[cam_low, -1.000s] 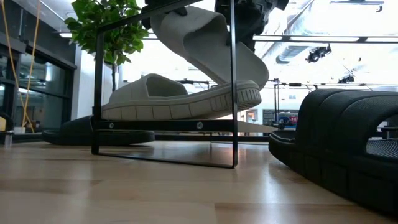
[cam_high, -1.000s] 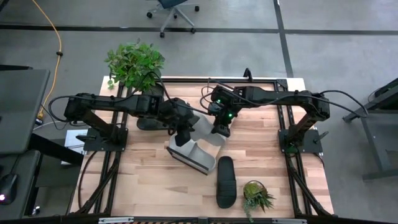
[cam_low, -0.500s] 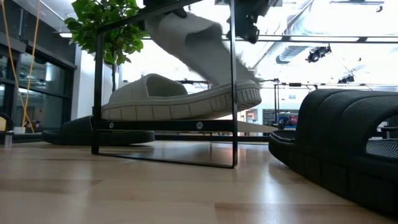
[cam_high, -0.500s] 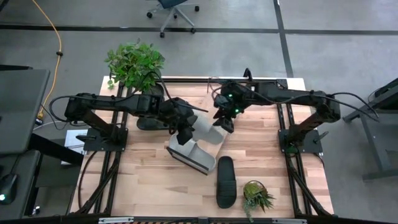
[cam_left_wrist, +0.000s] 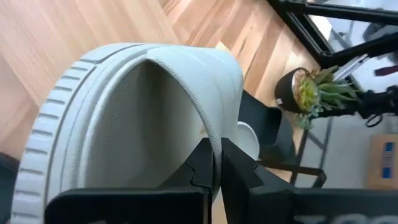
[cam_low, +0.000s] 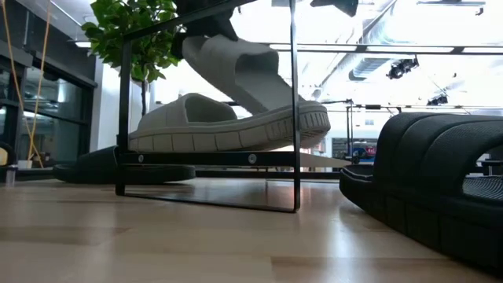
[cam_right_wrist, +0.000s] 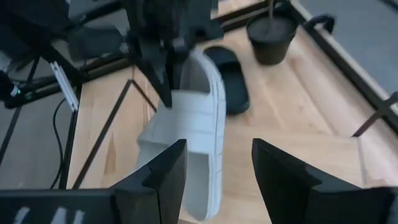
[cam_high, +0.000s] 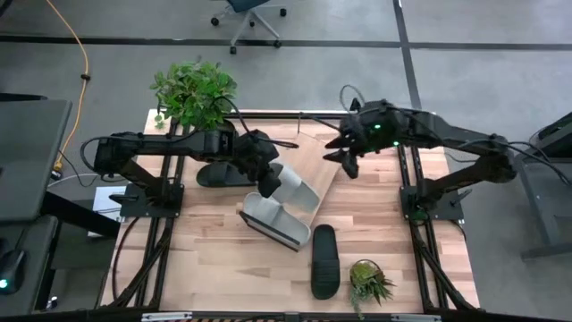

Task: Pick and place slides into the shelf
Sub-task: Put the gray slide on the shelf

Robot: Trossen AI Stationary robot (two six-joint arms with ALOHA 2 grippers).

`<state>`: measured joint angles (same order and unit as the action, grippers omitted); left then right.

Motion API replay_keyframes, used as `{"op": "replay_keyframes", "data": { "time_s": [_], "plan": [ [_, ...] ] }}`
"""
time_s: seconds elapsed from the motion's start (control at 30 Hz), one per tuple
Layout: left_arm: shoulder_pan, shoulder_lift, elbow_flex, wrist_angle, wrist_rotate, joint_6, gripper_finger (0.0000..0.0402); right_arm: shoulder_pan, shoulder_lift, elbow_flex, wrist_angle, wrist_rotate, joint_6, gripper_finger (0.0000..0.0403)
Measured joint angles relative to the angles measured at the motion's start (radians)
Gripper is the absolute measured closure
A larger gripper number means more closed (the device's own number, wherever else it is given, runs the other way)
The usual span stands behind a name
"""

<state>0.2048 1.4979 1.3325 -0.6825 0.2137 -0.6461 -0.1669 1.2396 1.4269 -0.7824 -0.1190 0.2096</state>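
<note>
My left gripper (cam_high: pixel 268 185) is shut on one pale grey-green slide (cam_high: pixel 299 190) over the middle of the table. That slide slants down, and its lower end leans on the second pale slide (cam_low: pixel 228 130). The second pale slide lies sole-down on the shelf (cam_low: pixel 196 158), a light plank in a thin dark wire frame. One black slide (cam_high: pixel 324 259) lies on the table toward the near edge. The other black slide (cam_high: pixel 214 174) lies under my left arm. My right gripper (cam_high: pixel 342 161) hangs open above the table, right of the held slide and touching nothing. My left gripper pinches the held slide's wide strap at its edge (cam_left_wrist: pixel 208 134) between its two fingers (cam_left_wrist: pixel 202 165). The fingers come slanting down from the table's left. The slide (cam_low: pixel 244 71) hangs tilted below them, upper end raised, lower end resting on the other pale slide (cam_low: pixel 302 110).
A leafy potted plant (cam_high: pixel 192 89) stands at the far left corner. A small potted plant (cam_high: pixel 366 282) stands near the near edge, beside the black slide. Bare tabletop (cam_high: pixel 197 259) lies near left and to the right of the shelf.
My right gripper has let go of the pale slide and drawn back up and toward the table's right and far edge. The slide, still in my left gripper, has sunk at its free end and now leans on the pale slide on the shelf.
</note>
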Motion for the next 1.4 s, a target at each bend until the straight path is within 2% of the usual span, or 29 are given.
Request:
{"op": "replay_keyframes", "data": {
  "time_s": [0.17, 0.4, 0.57, 0.97, 1.4],
  "plan": [
    [0.02, -0.001, -0.043, 0.087, 0.051, -0.041, 0.04, 0.018, -0.057, 0.0, -0.007, 0.079, -0.001, 0.0231],
    [0.053, -0.001, -0.096, 0.111, 0.06, -0.072, 0.04, 0.033, -0.081, 0.0, -0.032, 0.131, -0.001, 0.0231],
    [0.068, -0.002, -0.127, 0.122, 0.067, -0.084, 0.0401, 0.033, -0.081, 0.0, -0.048, 0.136, -0.001, 0.0231],
    [0.07, -0.002, -0.158, 0.27, 0.142, -0.141, 0.0401, 0.032, -0.081, 0.0, -0.049, 0.153, -0.009, 0.0231],
    [0.07, -0.001, -0.158, 0.219, 0.16, -0.122, 0.0401, 0.032, -0.081, -0.001, -0.052, 0.189, -0.023, 0.0231]
  ]
}}
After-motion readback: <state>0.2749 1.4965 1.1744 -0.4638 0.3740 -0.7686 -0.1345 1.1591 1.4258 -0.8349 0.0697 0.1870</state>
